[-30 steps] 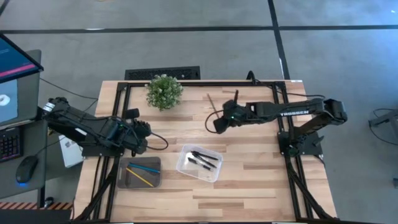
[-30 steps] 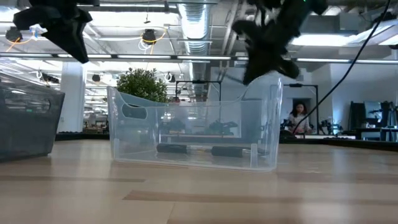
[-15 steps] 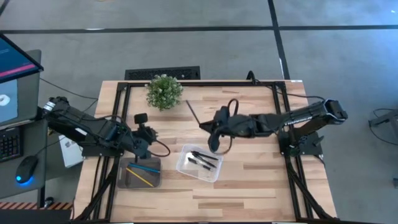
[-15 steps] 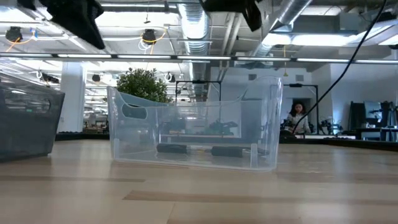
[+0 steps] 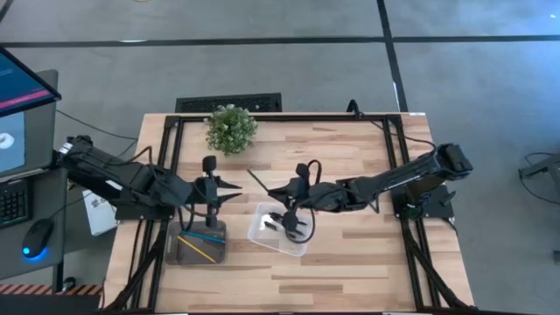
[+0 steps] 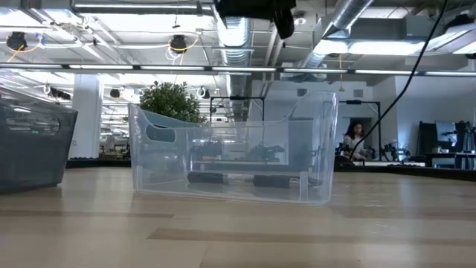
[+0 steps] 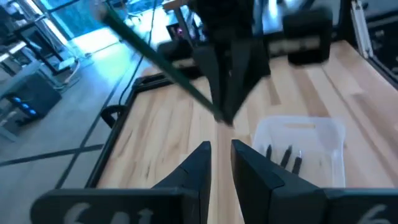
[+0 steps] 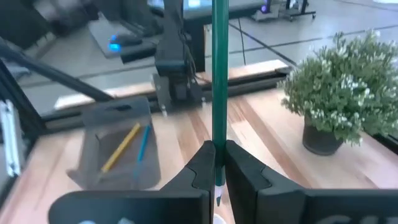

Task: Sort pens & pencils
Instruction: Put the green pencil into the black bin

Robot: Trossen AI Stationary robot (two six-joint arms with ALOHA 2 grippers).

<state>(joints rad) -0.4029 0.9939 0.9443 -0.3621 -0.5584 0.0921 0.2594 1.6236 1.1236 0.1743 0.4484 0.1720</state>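
My right gripper (image 5: 278,192) hangs above the middle of the table, just beyond the far edge of the clear bin (image 5: 262,236), shut on a thin dark green stick (image 5: 260,182). My left gripper (image 5: 238,188) is open and points level at it from the table's left, a short way off; its fingers stand slightly apart in the left wrist view (image 7: 221,155). Black pens (image 7: 287,155) lie on the floor of the clear bin. The yellow pencil (image 8: 121,148) and the blue pencil (image 8: 143,144) lie in the grey tray (image 5: 179,249). My right gripper pinches the green stick between its two fingers near one end (image 8: 219,140), coming from the table's right. The long free part (image 7: 155,59) sticks out past the fingertips toward the table's far left. The stick is lifted clear of the table.
A potted plant (image 5: 231,129) stands near the far edge, left of centre. Black frame rails run along the table's sides. A monitor and a mouse sit off the table's left. A person (image 6: 355,141) shows far off in the room. Bare wood lies right of the bin.
My right gripper has carried the green stick toward the table's left and near edge, ending just beyond the far edge of the clear bin. My left gripper has moved right toward it and turned level. The bins and their contents have stayed put.
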